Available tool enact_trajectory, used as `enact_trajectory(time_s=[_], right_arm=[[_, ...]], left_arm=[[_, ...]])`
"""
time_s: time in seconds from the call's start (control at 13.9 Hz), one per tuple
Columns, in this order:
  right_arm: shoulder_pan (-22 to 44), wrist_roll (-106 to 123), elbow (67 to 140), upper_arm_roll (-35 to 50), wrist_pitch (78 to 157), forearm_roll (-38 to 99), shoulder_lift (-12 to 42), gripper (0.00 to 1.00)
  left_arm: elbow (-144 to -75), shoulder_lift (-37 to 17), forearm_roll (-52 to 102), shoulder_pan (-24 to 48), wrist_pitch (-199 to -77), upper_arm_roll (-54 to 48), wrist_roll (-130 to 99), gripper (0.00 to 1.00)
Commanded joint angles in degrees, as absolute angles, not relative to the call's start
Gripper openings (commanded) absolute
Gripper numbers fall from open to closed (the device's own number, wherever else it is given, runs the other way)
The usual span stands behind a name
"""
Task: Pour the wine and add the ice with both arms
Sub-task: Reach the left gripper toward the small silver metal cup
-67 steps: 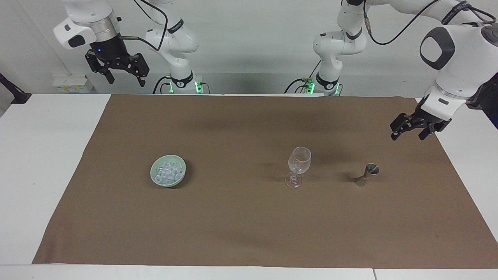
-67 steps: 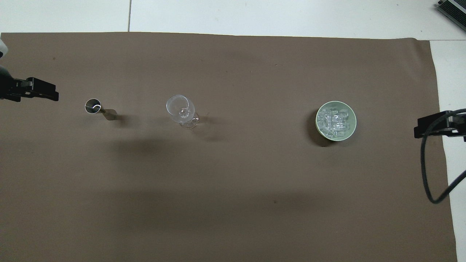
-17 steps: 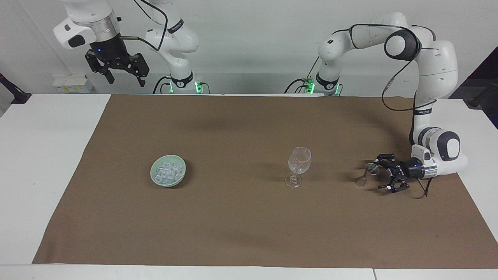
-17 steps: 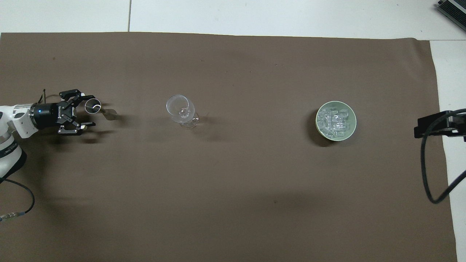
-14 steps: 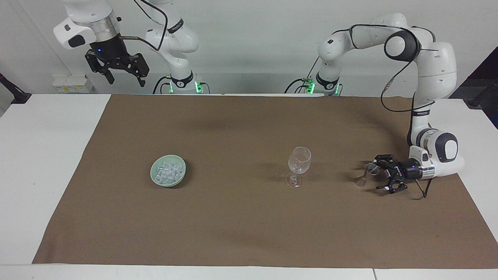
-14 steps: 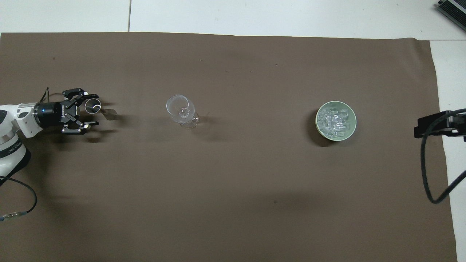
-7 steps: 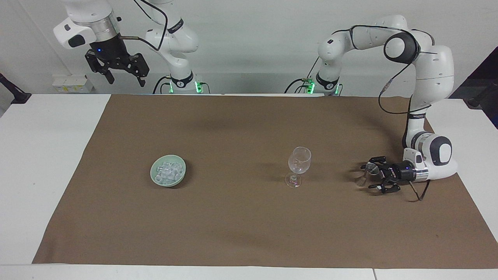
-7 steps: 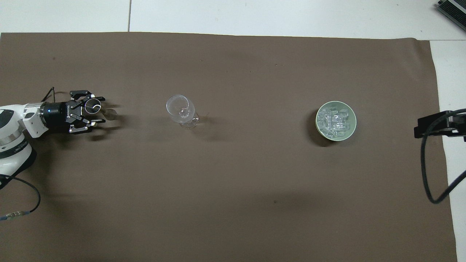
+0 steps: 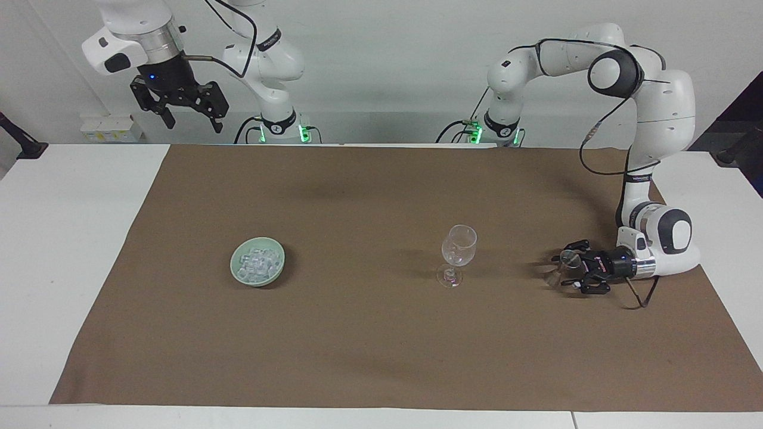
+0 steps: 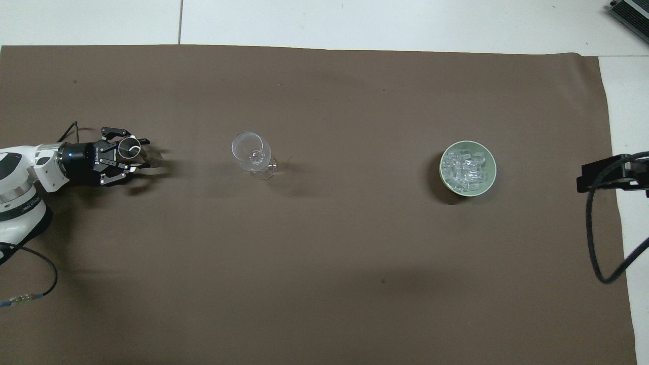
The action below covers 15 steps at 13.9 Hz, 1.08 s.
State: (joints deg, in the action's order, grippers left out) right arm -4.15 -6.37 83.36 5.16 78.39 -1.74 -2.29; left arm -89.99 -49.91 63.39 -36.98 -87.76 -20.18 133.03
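A small metal jigger (image 9: 563, 267) (image 10: 130, 148) stands on the brown cloth toward the left arm's end. My left gripper (image 9: 565, 273) (image 10: 143, 154) lies low and level beside it, one finger on each side of its waist, a gap still showing. An empty stemmed glass (image 9: 458, 246) (image 10: 251, 149) stands mid-table. The ice (image 9: 257, 262) (image 10: 466, 166) fills a pale green bowl (image 9: 233, 262) (image 10: 493, 158) toward the right arm's end. My right gripper (image 9: 189, 113) waits open, high over the table's edge by its base. Wine is not in view.
The brown cloth (image 9: 369, 345) covers most of the white table (image 9: 65, 238). A black cable (image 10: 596, 243) hangs from the right arm over the cloth's edge. A thin cable (image 9: 638, 298) trails on the cloth by the left wrist.
The left arm came down from the air to the jigger. Over the last second its gripper slid around the jigger and its fingers narrowed. The right arm has not moved.
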Motion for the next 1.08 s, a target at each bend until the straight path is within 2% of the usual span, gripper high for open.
enact_trajectory(time_s=[0.0,0.36,0.65,0.86,1.0], right_arm=[[-5.4,-4.7,83.7,5.4,78.1,-0.4,-3.0,1.00],[-5.3,-4.7,83.7,5.4,78.1,-0.4,-3.1,1.00],[-5.3,-4.7,83.7,5.4,78.1,-0.4,-3.0,1.00],[-5.3,-4.7,83.7,5.4,78.2,-0.4,-3.0,1.00],[-5.3,-4.7,83.7,5.4,78.1,-0.4,-3.0,1.00]], left_arm=[[-89.3,-50.9,64.8,-37.3,-86.7,-20.0,134.0,0.53],[-89.5,-51.1,65.1,-37.3,-86.5,-20.0,134.0,0.24],[-89.5,-51.2,65.2,-37.1,-86.5,-20.7,134.0,0.19],[-89.5,-51.2,65.6,-37.3,-85.8,-21.4,133.8,0.00],[-89.4,-51.2,65.8,-37.2,-85.0,-22.1,133.2,0.00]])
